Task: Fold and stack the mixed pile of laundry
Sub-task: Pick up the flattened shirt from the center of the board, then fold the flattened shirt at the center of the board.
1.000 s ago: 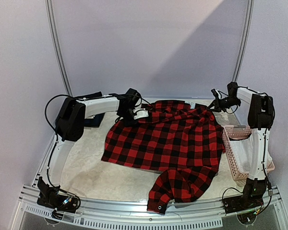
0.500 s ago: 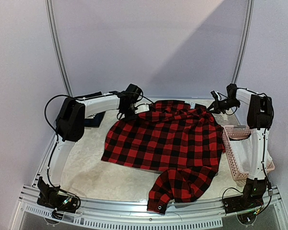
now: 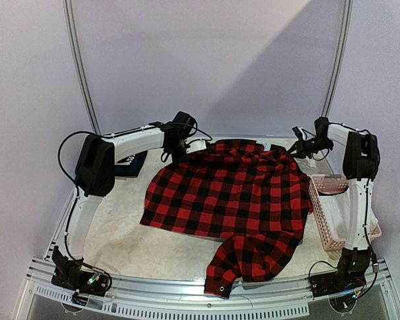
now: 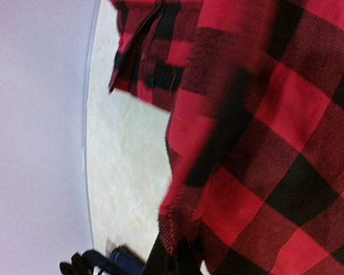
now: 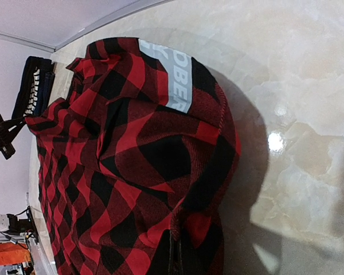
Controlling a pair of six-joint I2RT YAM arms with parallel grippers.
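The left hand and right hand each pinch an edge of the plaid shirt; lift both evenly, keeping the cloth between them taut.

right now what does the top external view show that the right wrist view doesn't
Only the top external view shows the pink basket at the table's right side. Only the right wrist view shows the lettering on the grey label inside the collar. Both show the red-and-black plaid shirt spread on the table and the dark folded clothes at the far left.
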